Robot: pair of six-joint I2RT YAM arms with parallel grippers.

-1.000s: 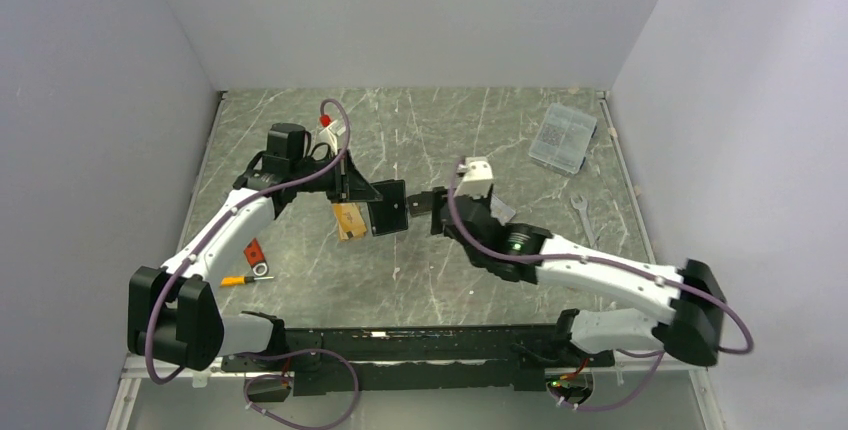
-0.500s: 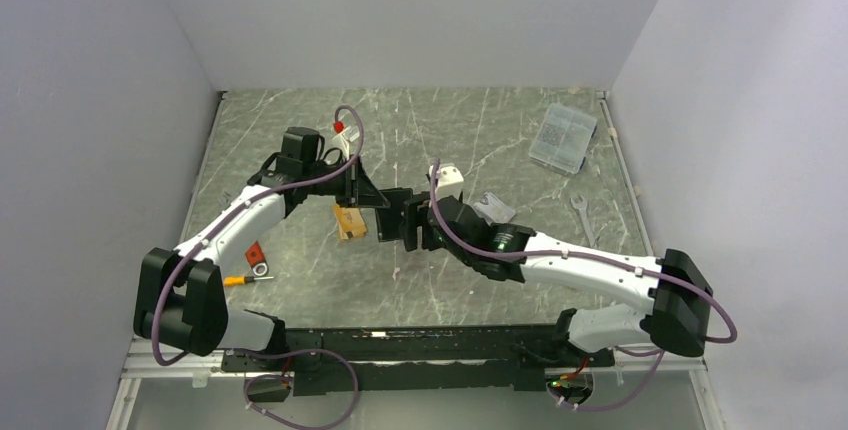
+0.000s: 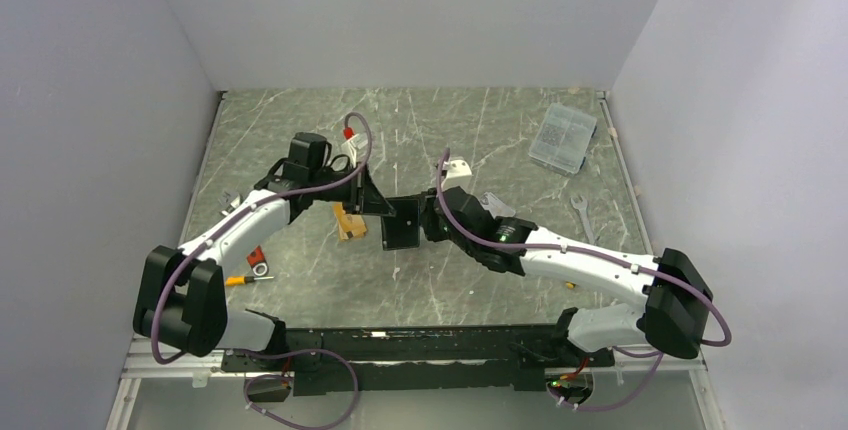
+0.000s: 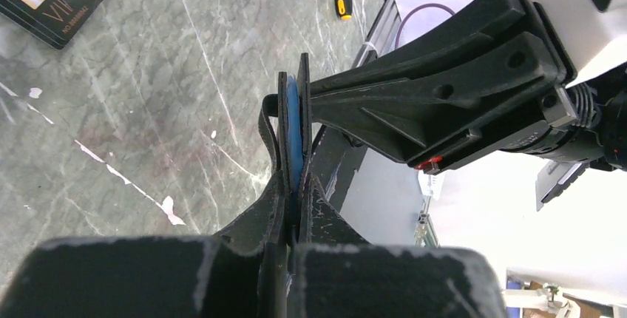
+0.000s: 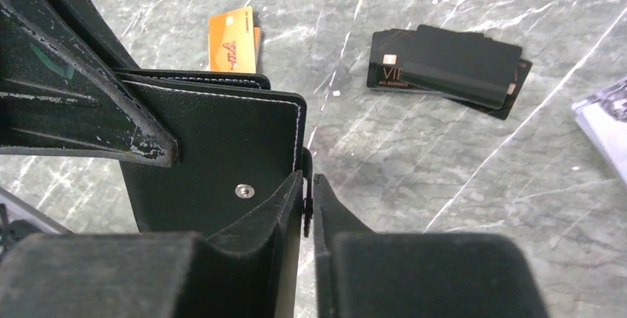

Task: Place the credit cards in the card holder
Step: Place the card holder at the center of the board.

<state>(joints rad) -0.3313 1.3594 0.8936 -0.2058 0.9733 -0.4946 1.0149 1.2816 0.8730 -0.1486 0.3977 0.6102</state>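
Left end effector (image 4: 293,188) and right end effector (image 5: 307,183) pinch the card holder (image 5: 214,148).

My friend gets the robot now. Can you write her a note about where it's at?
Left gripper: shut on the card holder, held up off the table.
Right gripper: shut on the holder's flap edge.
Orange card and black cards lie on the table.
Done: holder picked up; no card visibly in it.
Left: open the holder and slot each card in.
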